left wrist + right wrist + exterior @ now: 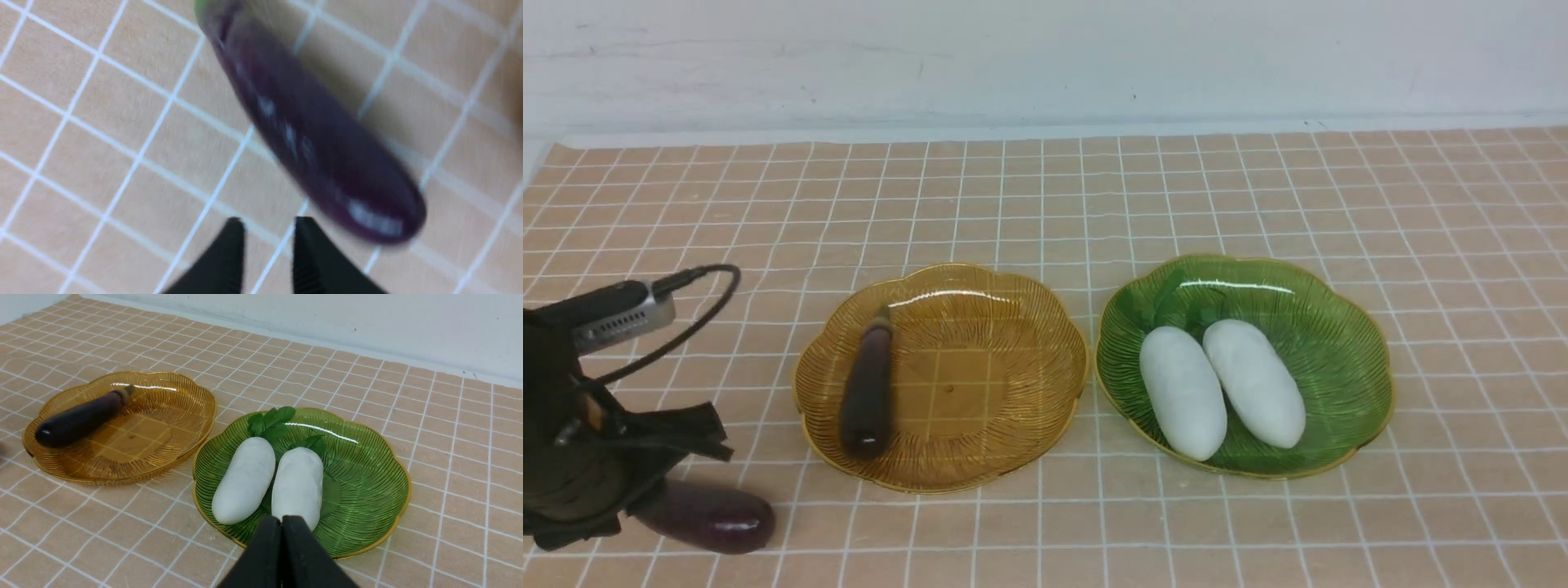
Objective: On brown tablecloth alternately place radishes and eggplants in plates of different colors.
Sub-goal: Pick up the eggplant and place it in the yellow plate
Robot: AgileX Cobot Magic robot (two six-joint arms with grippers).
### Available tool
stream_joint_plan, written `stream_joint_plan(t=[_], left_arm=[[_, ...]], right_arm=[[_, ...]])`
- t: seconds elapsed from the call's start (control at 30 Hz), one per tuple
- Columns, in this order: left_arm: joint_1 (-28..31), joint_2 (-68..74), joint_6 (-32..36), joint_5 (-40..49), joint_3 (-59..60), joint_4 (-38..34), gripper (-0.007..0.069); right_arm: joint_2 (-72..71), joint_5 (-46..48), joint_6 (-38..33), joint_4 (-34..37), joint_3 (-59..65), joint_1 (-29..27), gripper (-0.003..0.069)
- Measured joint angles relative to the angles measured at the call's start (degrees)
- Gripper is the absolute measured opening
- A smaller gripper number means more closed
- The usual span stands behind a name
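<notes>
The brown tablecloth [1045,204] covers the table. The amber plate [1021,359] holds one dark purple eggplant [867,388], also in the right wrist view [77,420]. The green plate [1331,327] holds two white radishes [1183,392] [1254,382] side by side, leaves to the far side. A second eggplant [715,516] lies on the cloth at the front left. My left gripper [267,228] is just above it, jaws a little apart and empty; the eggplant [310,134] is blurred. My right gripper [282,522] is shut and empty, high above the table, well short of the green plate.
The left arm [588,441] with its cable fills the front left corner. A white wall [1045,57] stands behind the table's far edge. The right arm is out of the front view.
</notes>
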Motion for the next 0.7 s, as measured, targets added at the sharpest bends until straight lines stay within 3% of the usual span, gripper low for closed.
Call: stream_joint_plan(t=[0.13,0.23,0.37,0.6,0.7], left_arm=[[0.00,3.51,-11.78,-5.01,0.24,4.65,0.0353],[0.00,5.90,-17.35,-7.19,0.24,6.84,0.0468],[0.00,9.43,-20.37,-9.72,0.24,9.27,0.0567],[0.00,17.59,-21.24,-16.00,0.24,13.79,0.0594],[0.00,22.01,-21.48,-18.03,0.24,13.63,0.0528]], right_arm=[[0.00,0.00,0.00,1.11,0.00,0.00,-0.0016],[0.00,0.00,0.00,1.24,0.00,0.00,-0.0016],[0.00,0.00,0.00,1.24,0.00,0.00,-0.0016],[0.00,0.00,0.00,2.51,0.00,0.00,-0.0016],[0.00,0.00,0.05,4.11,0.00,0.00,-0.0016]])
